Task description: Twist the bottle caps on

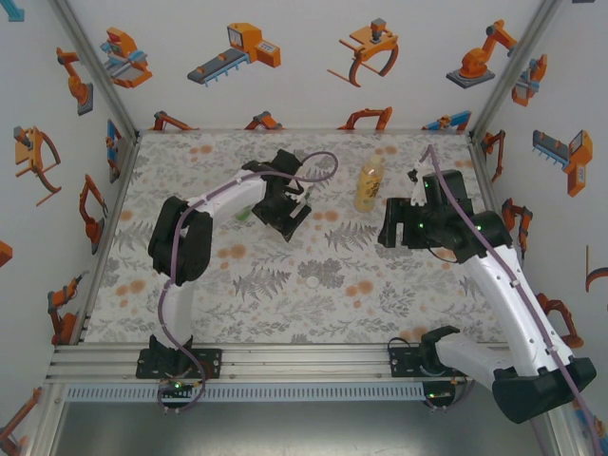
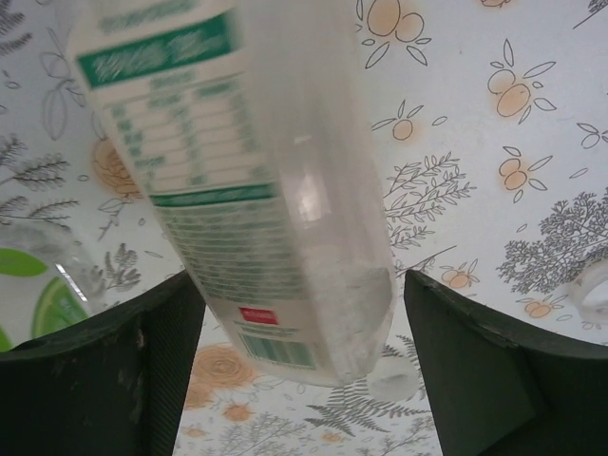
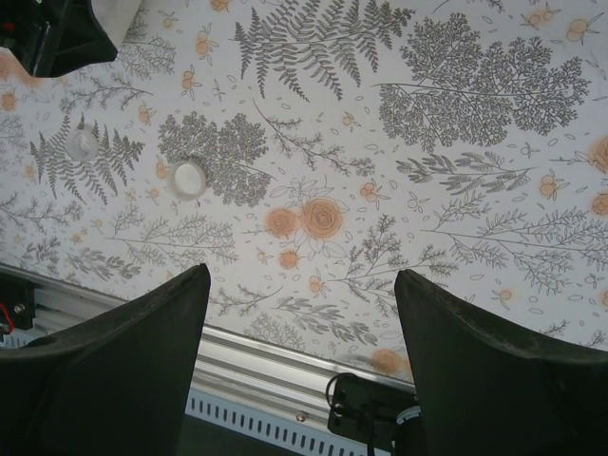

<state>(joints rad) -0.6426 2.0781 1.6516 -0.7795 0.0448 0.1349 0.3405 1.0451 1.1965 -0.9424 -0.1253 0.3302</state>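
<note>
A clear bottle [image 2: 256, 190] with a green-white label slants between the fingers of my left gripper [image 2: 299, 361], base end farthest from the camera. The left finger [image 2: 142, 370] is at its side and a gap shows before the right finger [image 2: 475, 370]; the jaws stand open around it. A squat green-tinted bottle [image 2: 38, 294] lies just to the left. The amber bottle [image 1: 369, 183] stands upright at the back, between the two grippers. Pale bottle caps lie loose on the table: one [image 2: 394, 380] below the clear bottle, two [image 3: 188, 178] [image 3: 83, 142] ahead of my right gripper [image 3: 302, 361], which hangs open and empty.
The floral table [image 1: 285, 304] ends at an aluminium rail [image 3: 266, 366] along its near edge, with an arm base [image 3: 380, 418] bolted there. White walls with robot pictures close in the left, back and right sides. One of the caps rests mid-table.
</note>
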